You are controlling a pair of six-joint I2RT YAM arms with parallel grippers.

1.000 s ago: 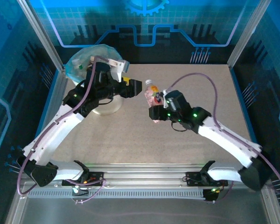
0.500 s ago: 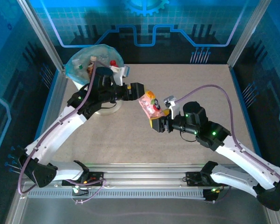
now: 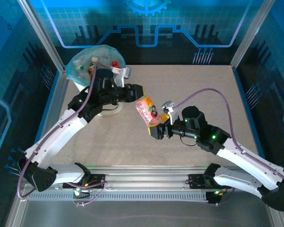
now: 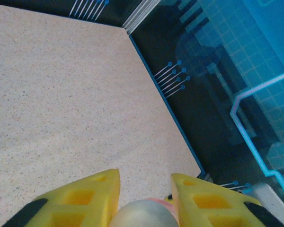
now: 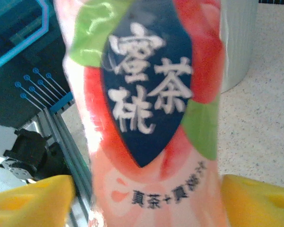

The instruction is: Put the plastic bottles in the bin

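Speckled tabletop [image 3: 194, 90] from above: the right gripper [image 3: 156, 127] is opening around the pink-labelled bottle [image 3: 149, 111] low down, forearm stretched low, the bottle tilted toward the left gripper [image 3: 138, 92]. The bin [image 3: 78, 71] sits behind that left gripper, with bottles [image 3: 114, 64] inside.

Left wrist: a pale cap [image 4: 143, 216] sits between the yellow fingers [image 4: 85, 201]; pinching or not, cannot tell.

Right wrist: the label spans its jaws, no longer held tight.

Risk: if the left does not hold as the right lets go, the bottle drops.

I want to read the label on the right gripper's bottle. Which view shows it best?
Right wrist: the pink bottle sits close up, its label characters legible. Top external shows it whole but small and tilted, in the right gripper. Left wrist catches what may be its grey cap, low between the left jaws.
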